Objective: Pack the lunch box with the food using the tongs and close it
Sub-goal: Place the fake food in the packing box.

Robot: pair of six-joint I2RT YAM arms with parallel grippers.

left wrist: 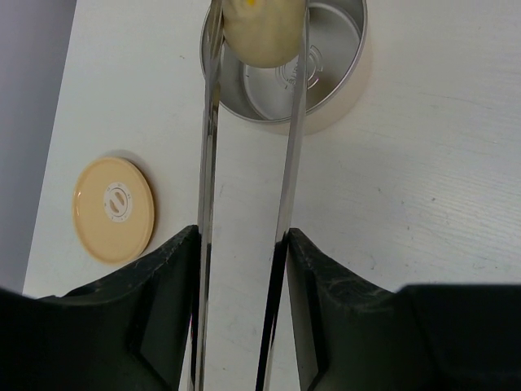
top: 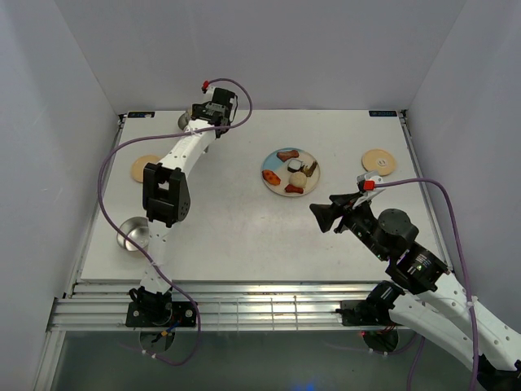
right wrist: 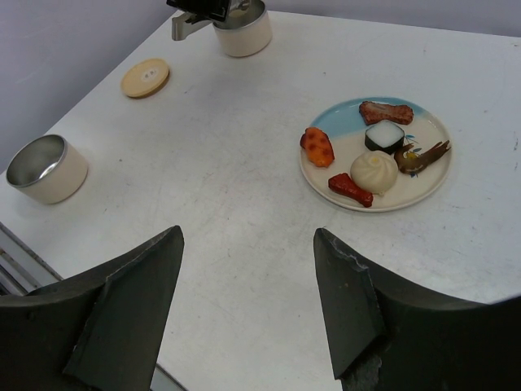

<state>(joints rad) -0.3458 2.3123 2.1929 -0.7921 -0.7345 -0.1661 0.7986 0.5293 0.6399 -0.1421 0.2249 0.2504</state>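
Note:
My left gripper point(left wrist: 242, 235) is shut on the tongs point(left wrist: 207, 163), one finger pressed against each thin silver arm. The tong tips pinch a pale cream piece of food point(left wrist: 260, 32) just above the open steel tin point(left wrist: 326, 73) at the back left. From above, the left gripper point(top: 203, 118) hides most of that tin point(top: 186, 122). A second open tin point(top: 133, 235) stands at the near left. More food lies on the plate point(right wrist: 342, 122): a white bun point(right wrist: 374, 172), a red piece point(right wrist: 350, 189), an orange piece point(right wrist: 317, 146) and darker ones. My right gripper point(right wrist: 247, 234) hangs open and empty.
One light-wood lid point(top: 146, 168) lies at the left between the two tins, also in the left wrist view point(left wrist: 114, 210). The other lid point(top: 378, 160) lies at the right, beyond the plate point(top: 271, 163). Grey walls enclose the table on three sides.

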